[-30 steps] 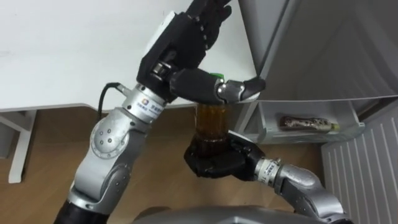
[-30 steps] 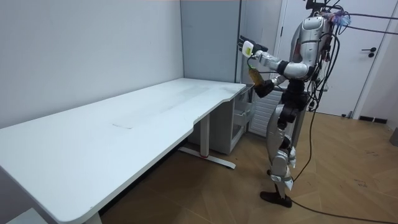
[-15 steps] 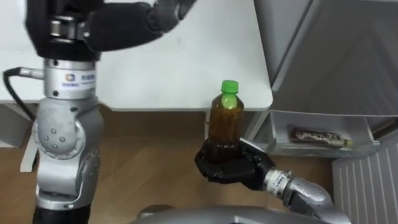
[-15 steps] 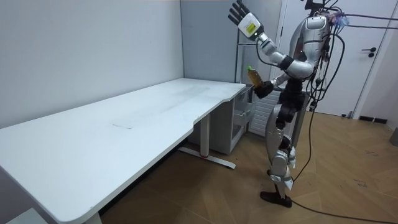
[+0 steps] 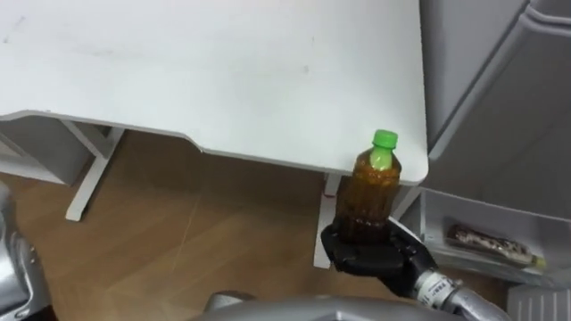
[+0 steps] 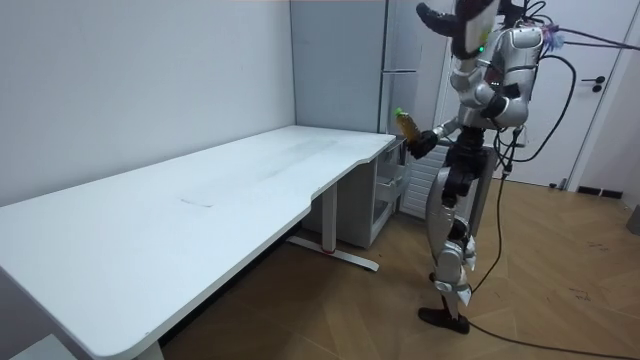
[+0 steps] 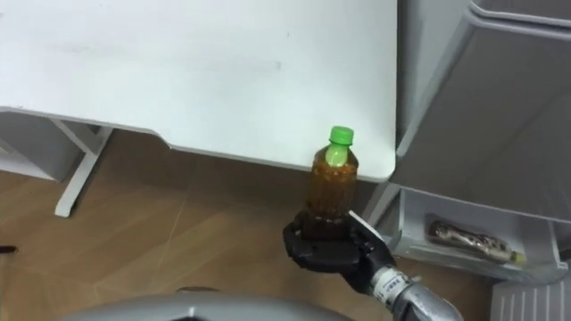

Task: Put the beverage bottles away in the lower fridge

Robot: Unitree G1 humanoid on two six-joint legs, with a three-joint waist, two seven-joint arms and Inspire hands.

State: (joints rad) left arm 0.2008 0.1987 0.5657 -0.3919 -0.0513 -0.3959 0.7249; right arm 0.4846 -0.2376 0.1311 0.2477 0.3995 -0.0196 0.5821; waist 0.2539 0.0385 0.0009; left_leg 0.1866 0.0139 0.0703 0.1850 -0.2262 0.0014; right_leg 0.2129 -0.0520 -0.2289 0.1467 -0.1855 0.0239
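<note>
A brown drink bottle (image 5: 368, 201) with a green cap stands upright in my right hand (image 5: 366, 257), whose fingers curl round its base. It hovers over the wooden floor, just off the white table's corner and left of the fridge's open lower compartment (image 5: 435, 218). A second dark bottle (image 5: 491, 246) lies flat on the white shelf in there. In the room view my left hand (image 6: 437, 16) is raised to about head height. I stand at the table's far end, beside the tall grey fridge (image 6: 400, 60).
The white table (image 5: 223, 71) fills the upper left, with its white legs (image 5: 87, 174) beneath. The grey fridge body (image 7: 500, 98) rises at the right. Bare wooden floor (image 5: 205, 232) lies below the table edge.
My left hand swung up from beside the bottle cap and out of the eye view to about head height. The camera shifted. My right hand kept hold of the bottle.
</note>
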